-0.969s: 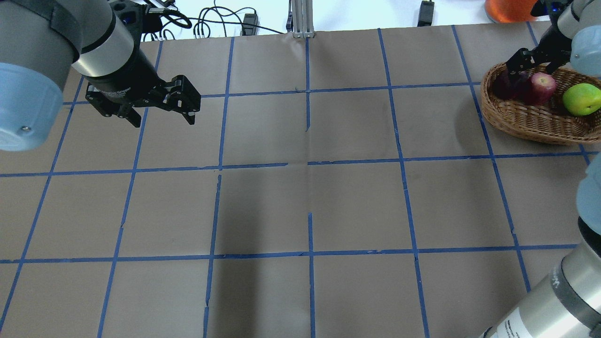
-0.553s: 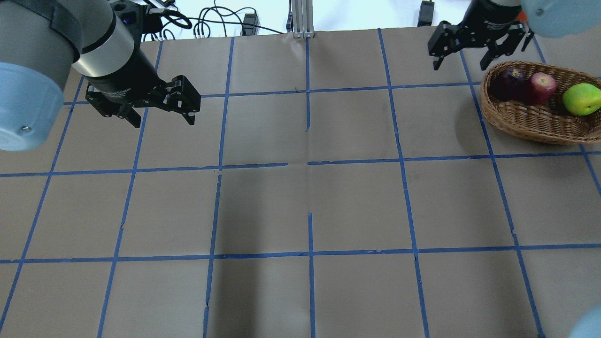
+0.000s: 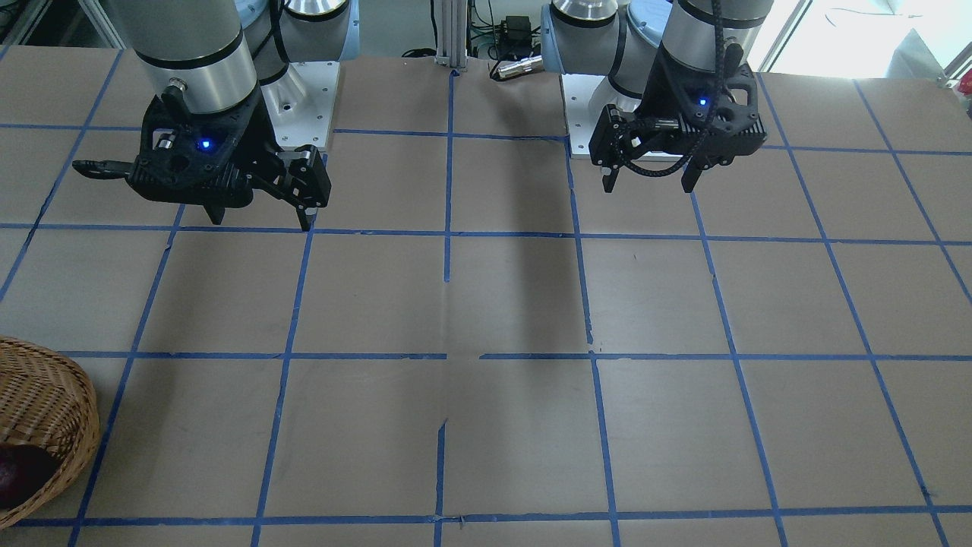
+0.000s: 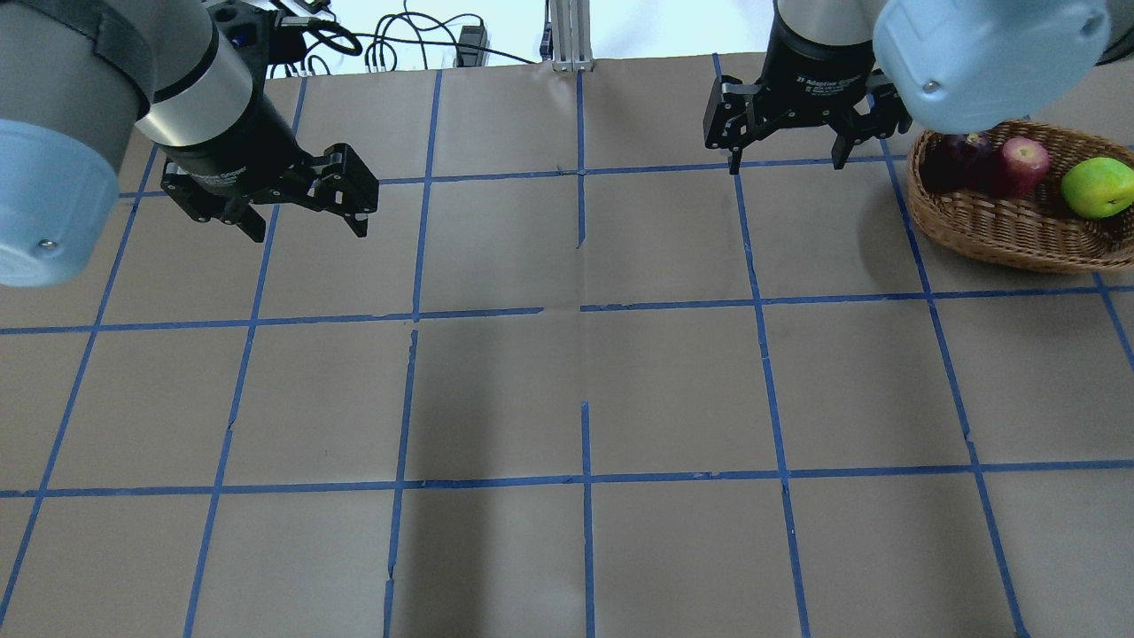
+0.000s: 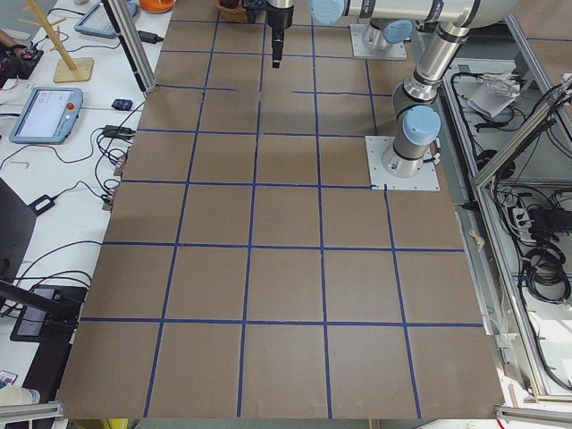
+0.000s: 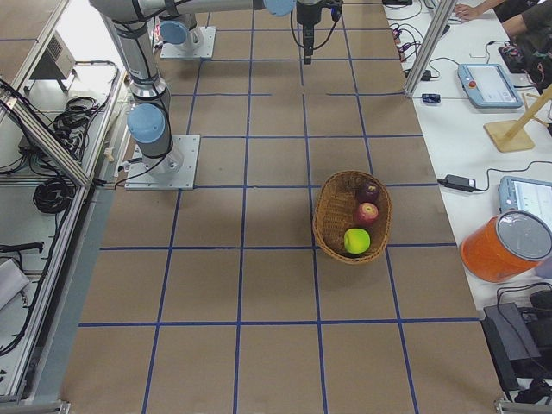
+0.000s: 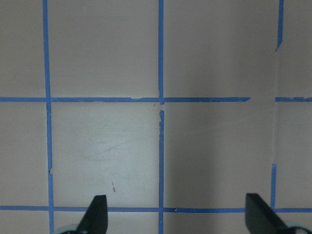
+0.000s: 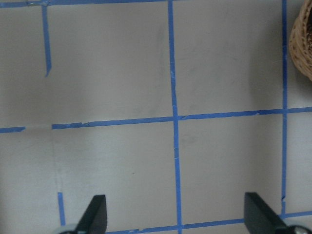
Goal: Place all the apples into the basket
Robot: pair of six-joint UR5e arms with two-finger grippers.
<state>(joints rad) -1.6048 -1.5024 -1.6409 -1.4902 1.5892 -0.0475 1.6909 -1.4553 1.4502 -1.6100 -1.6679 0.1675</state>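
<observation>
Plainly, from the overhead view, the three apples sit together in the basket [image 4: 1001, 235] at the table's far right edge: the dark maroon apple [image 4: 948, 159] touching the red apple [image 4: 1019, 167], the green apple [image 4: 1094, 188] just beside them; the right gripper [image 4: 786, 159] hangs near the basket's left rim with its fingers spread and nothing between them; the left gripper [image 4: 310, 226] hovers well apart on the far left, likewise spread and bare.

Across the table, the front-facing view shows both grippers pointing down over the blue tape lines [image 3: 448, 355], jaws wide; only a corner of the basket shows at the lower left, a sliver of maroon fruit inside it.

Along the table from the robot's left end, the basket is only a small brown shape at the far end; I cannot tell the grippers' state from there.

Seen from the right end, the basket stands in the open with all three fruits lined up inside, none on the rim.

Looking down from the left wrist, two parted fingertips frame bare brown paper; no basket shows.

Looking down from the right wrist, the fingertips are equally parted; the wicker rim peeks in at the upper right corner, so the basket lies off to one side of this hand and outside its grasp.

By my reckoning the right arm is the nearer one, yet nothing seems left to carry; the job looks done.
</observation>
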